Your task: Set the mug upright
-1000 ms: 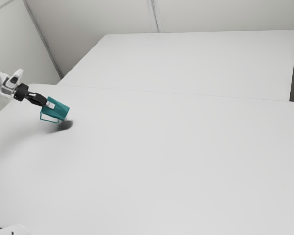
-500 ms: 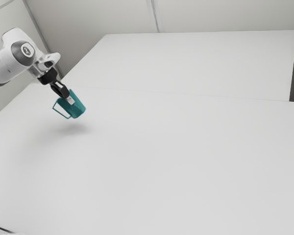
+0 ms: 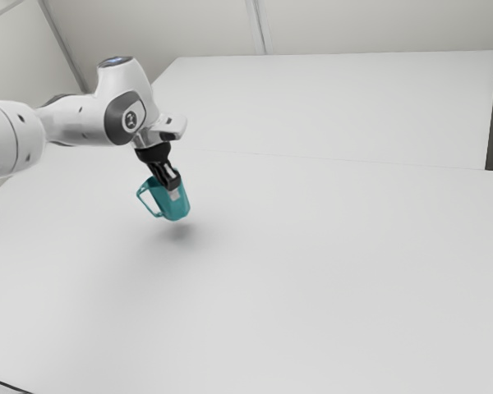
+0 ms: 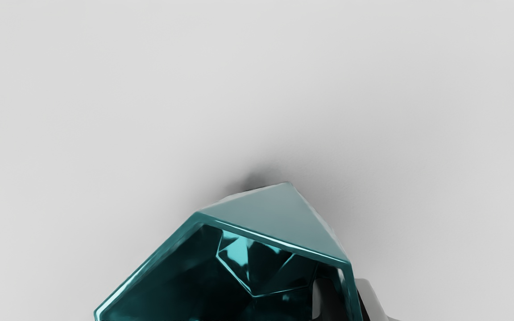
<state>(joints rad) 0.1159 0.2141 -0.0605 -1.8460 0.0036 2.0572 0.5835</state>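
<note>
Room, kind unclear: white tabletop (image 3: 312, 279), pale walls (image 3: 378, 25).

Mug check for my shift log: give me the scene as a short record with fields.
mug: teal, tilted, mouth up toward the exterior view's left
handle: on the exterior view's left
pincer: shut on the mug's wall, one finger inside
table: pale, mug's shadow on it
status: mug held above table, not yet upright

Mug (image 3: 179, 210): I count one
Mug handle (image 3: 147, 206): one
Gripper (image 3: 174, 192): one, with two jaws
My arm (image 3: 74, 123): one
Bench (image 3: 271, 287): at least one; I can't tell further
Dark cable (image 3: 8, 385): one
</note>
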